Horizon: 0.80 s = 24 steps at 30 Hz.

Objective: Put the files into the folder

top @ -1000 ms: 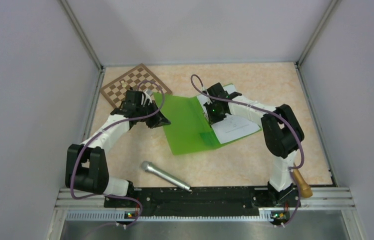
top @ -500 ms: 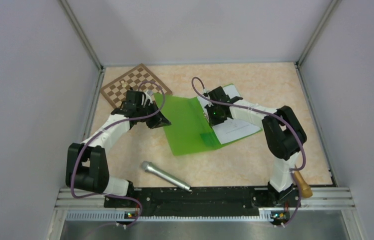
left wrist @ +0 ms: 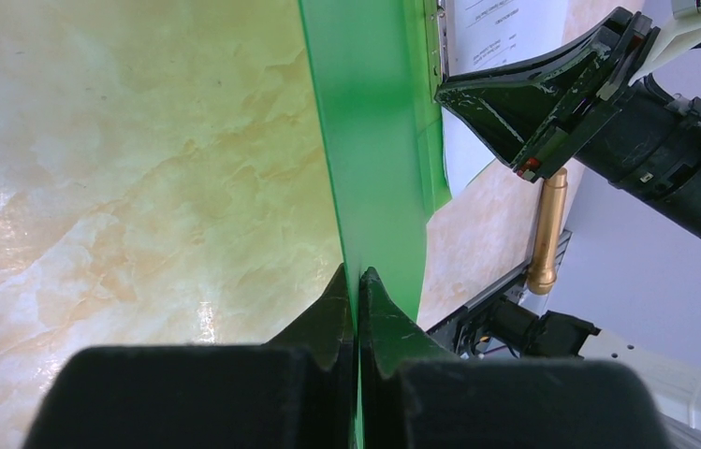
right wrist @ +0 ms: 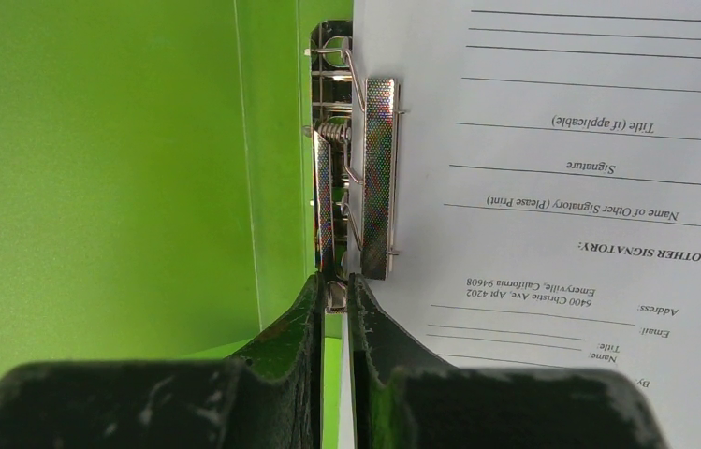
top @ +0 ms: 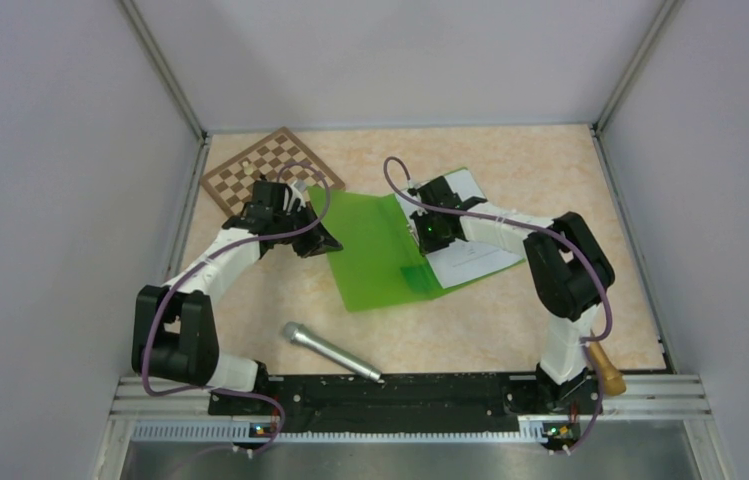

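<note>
Barely shifted, the right gripper (right wrist: pixel 332 281), nearly shut, seemingly nips the metal clip (right wrist: pixel 376 178) lying over the files (right wrist: pixel 562 187); left gripper (left wrist: pixel 357 276) pinches the folder (top: pixel 370 250) cover open, so closing remains.

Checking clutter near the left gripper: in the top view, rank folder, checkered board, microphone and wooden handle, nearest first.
1. folder, pinched in the left gripper
2. checkered board, just behind
3. microphone, toward the bases
4. wooden handle, far right

Checkered board (top: pixel 268 168), microphone (top: pixel 330 351), wooden handle (top: pixel 605 367)
</note>
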Motion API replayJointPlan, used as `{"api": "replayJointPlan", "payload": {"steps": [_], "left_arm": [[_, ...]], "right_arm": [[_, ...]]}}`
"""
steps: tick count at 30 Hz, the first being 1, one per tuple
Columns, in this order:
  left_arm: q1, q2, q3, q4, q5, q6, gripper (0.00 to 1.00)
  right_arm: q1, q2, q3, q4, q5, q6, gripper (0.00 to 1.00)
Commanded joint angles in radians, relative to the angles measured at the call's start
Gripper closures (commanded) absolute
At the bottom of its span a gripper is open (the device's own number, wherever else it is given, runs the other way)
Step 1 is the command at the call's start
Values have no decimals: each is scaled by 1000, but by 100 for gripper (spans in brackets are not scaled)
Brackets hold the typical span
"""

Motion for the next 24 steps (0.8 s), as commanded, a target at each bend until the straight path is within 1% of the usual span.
{"api": "replayJointPlan", "payload": {"steps": [1, 4, 9, 14, 17, 21, 24], "left_arm": [[4, 10, 29, -15, 30, 28, 100], [3, 13, 34, -14, 36, 27, 100], [3, 17, 37, -14, 40, 24, 100], [3, 24, 37, -9, 49, 15, 100], [3, 20, 33, 3, 54, 7, 100], [3, 19, 31, 1, 57, 8, 100], [3, 18, 33, -4, 54, 13, 100]], "right_arm": [[-12, 96, -73, -68, 115, -18, 100], [-2, 113, -77, -66, 164, -24, 100], [47, 127, -88, -80, 308, -43, 100], [72, 107, -107, -67, 333, -20, 100], [73, 112, -108, -62, 310, -11, 100], [73, 68, -107, -47, 177, -7, 100], [73, 32, -87, -59, 106, 4, 100]]}}
